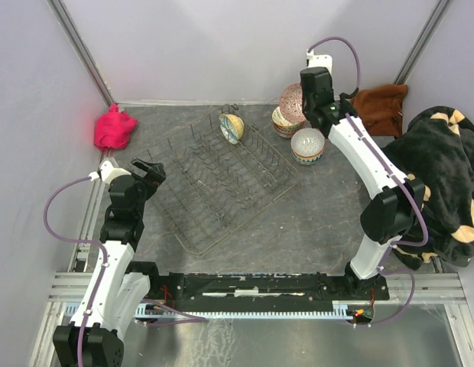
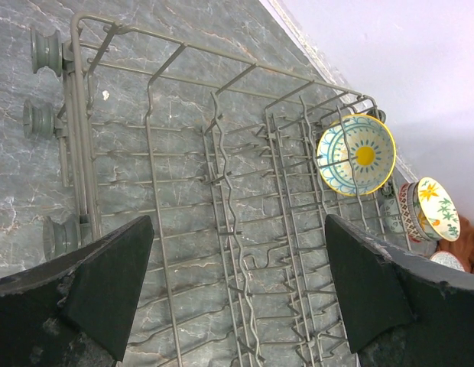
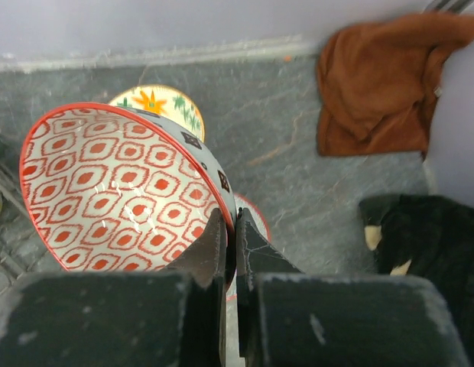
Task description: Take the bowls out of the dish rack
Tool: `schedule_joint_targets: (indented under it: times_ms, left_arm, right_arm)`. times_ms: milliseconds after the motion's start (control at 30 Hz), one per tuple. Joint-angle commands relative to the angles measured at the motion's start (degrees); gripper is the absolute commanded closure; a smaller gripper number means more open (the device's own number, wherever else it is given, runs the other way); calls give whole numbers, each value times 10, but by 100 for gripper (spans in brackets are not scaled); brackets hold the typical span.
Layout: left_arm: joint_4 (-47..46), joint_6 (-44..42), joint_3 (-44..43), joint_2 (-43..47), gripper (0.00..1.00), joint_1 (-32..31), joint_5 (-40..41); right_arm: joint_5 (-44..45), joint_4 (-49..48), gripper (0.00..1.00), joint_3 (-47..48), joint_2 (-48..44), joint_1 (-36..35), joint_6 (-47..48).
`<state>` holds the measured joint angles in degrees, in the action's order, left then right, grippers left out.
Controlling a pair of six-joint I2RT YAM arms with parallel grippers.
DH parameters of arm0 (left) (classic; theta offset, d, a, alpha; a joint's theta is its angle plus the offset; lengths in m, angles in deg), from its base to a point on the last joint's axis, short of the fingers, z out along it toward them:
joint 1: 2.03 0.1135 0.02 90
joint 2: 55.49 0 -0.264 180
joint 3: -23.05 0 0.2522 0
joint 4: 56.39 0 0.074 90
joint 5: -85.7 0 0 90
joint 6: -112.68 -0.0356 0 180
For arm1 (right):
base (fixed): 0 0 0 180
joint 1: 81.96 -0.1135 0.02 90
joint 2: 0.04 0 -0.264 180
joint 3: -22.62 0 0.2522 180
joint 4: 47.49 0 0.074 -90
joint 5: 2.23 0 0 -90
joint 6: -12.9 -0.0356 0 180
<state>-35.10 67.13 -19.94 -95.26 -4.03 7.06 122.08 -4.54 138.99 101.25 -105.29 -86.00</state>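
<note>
- Pinching red-patterned bowl (image 3: 122, 191) by its rim with shut right pincer (image 3: 231, 225), beyond dish rack (image 1: 222, 183); could slip, chipping stacked bowls (image 1: 284, 122).
- Holding left pincer (image 2: 237, 222) wide, empty, over dish rack.

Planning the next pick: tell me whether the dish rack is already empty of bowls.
No, one bowl with a yellow centre stands among the tines at the dish rack's far corner.

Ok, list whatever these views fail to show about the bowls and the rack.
Top view: the right arm covers part of the bowl stack, so its count is unclear.
Right wrist view: the red-patterned bowl pinched in the right hand hides whatever sits below it.
Left wrist view: the fingers of the open left hand and the bottom edge cut off the near end of the dish rack.
</note>
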Motion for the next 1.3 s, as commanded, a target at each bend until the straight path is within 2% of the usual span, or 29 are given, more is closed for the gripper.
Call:
schedule_joint_targets:
  times_ms: [0,267,467,1267]
  left_arm:
    - [-30,-23,-11,7,1,-1,-17]
    - [-43,-16,-4,8,1,-1,-26]
    - [-46,-16,-3,5,1,-1,-26]
    - [-50,-15,0,3,1,-1,-25]
  right_arm:
    - [-98,53,99,-10,-16,35,-72]
    - [-170,38,99,-76,-21,94,-104]
    - [-193,33,99,-92,-10,116,-113]
    - [-196,60,99,-74,69,133,-117]
